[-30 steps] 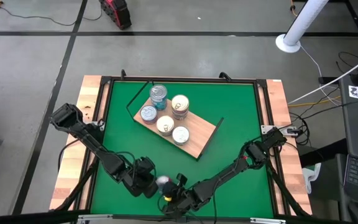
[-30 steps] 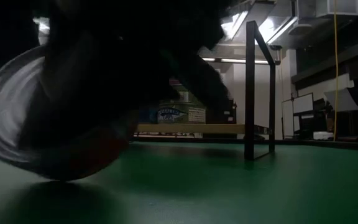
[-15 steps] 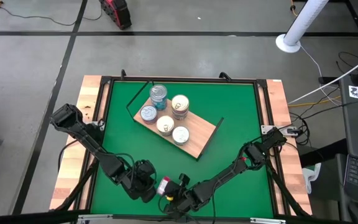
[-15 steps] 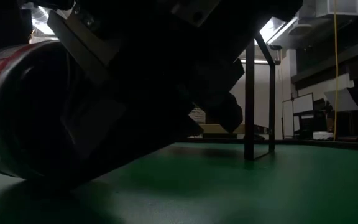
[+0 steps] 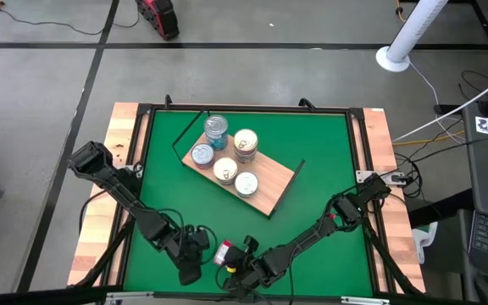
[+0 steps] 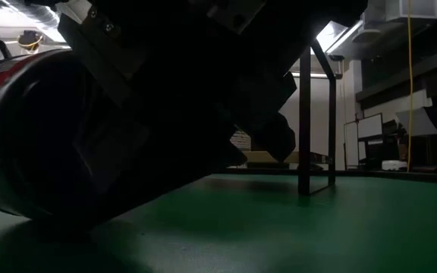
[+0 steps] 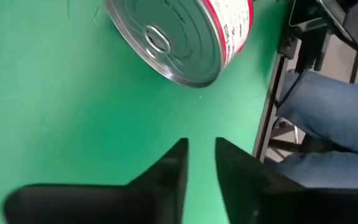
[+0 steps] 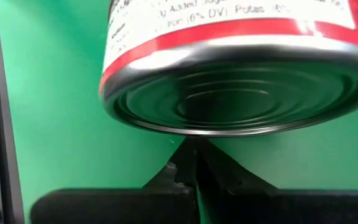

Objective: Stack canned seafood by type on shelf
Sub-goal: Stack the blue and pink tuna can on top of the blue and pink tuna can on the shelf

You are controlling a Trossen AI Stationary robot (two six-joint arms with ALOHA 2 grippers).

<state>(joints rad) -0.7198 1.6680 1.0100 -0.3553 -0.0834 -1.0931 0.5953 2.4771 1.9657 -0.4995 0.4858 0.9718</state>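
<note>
High view first: we count five tin tops on the shelf (image 5: 271, 191), two of them on stacks, so sorting is partly done. At the desk's near edge we see our left claw (image 5: 195, 258), fingers slightly parted and empty, just beside a red-labelled tin (image 5: 223, 253) lying on its side; our right claw (image 5: 238, 267), pinched shut on nothing, sits right behind it. That tin is left to shelve. Green mat (image 5: 329, 152) covers the desk; grey floor surrounds it.
</note>
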